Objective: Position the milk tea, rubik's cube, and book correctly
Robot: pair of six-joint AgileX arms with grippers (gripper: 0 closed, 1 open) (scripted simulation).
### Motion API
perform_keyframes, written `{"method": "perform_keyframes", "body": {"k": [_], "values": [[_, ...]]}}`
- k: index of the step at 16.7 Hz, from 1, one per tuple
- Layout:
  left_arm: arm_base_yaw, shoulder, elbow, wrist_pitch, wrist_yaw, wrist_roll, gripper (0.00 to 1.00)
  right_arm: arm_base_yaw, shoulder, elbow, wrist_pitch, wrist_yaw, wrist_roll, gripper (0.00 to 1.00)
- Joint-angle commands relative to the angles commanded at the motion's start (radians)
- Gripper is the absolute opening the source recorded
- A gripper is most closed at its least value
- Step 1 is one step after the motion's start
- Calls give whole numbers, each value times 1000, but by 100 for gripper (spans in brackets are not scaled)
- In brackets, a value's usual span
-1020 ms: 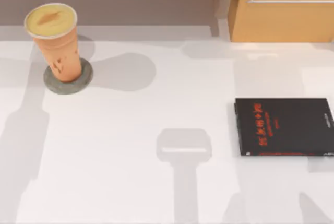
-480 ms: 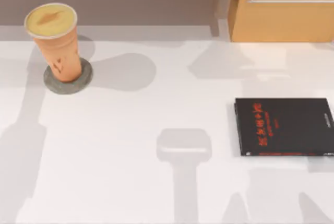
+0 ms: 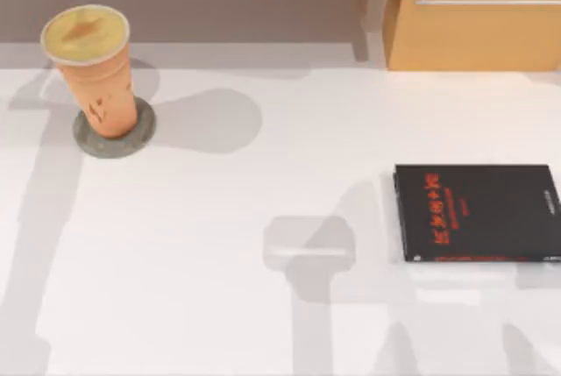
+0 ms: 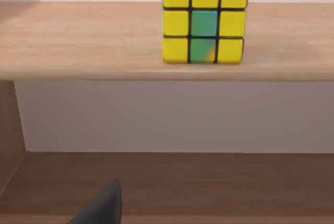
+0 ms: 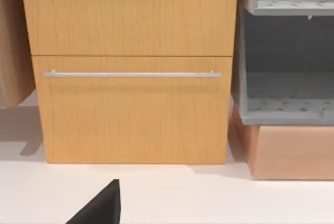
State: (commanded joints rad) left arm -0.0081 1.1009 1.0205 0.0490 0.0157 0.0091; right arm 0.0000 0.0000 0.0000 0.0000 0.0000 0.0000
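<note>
— What were your grippers doing?

— I couldn't tell how either one stood. A dark finger of my left gripper poked in below a wooden shelf, and the rubik's cube sat on that shelf. My right one faced a wooden drawer cabinet.

— And the table?

— The milk tea stood upright on a grey coaster at the far left. A black book lay flat on the right.
</note>
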Motion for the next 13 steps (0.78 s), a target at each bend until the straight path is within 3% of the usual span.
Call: {"method": "perform_keyframes", "body": {"k": [8,13], "values": [[5,-736,-691,-52,-10,-9,100,0,0,0,0,0,0,100],[7,-1042,-965,-53,-15,-9,100,0,0,0,0,0,0,100]]}}
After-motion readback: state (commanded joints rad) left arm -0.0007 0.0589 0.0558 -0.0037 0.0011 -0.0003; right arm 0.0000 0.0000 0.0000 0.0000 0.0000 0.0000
